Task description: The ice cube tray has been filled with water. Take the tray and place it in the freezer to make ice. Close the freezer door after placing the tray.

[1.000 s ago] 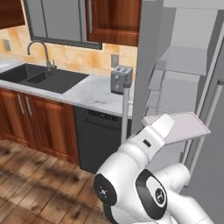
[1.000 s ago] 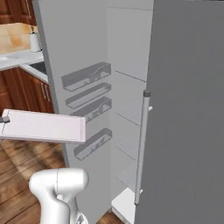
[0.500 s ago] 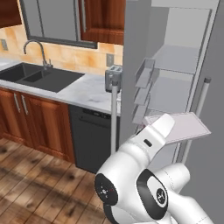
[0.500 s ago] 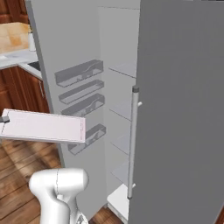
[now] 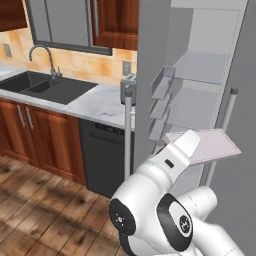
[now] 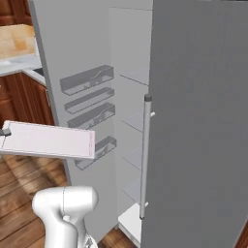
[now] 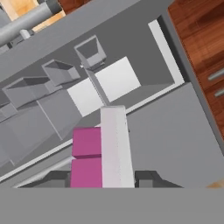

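Now | end effector [image 7: 105,177] clamped on ice cube tray [image 6: 48,140] | freezer door [image 6: 77,111] wide open | tray outside freezer [image 5: 205,75]

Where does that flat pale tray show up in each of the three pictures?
Left base view: the tray floats right of centre, just above the white arm, before the open freezer.
Right base view: it lies at the left edge, mid-height, in front of the freezer door and its shelf bins.
Hand view: seen edge-on, a pale strip rising from bottom centre, held in the shut gripper.
Shared landmark: the door's shelf bins.
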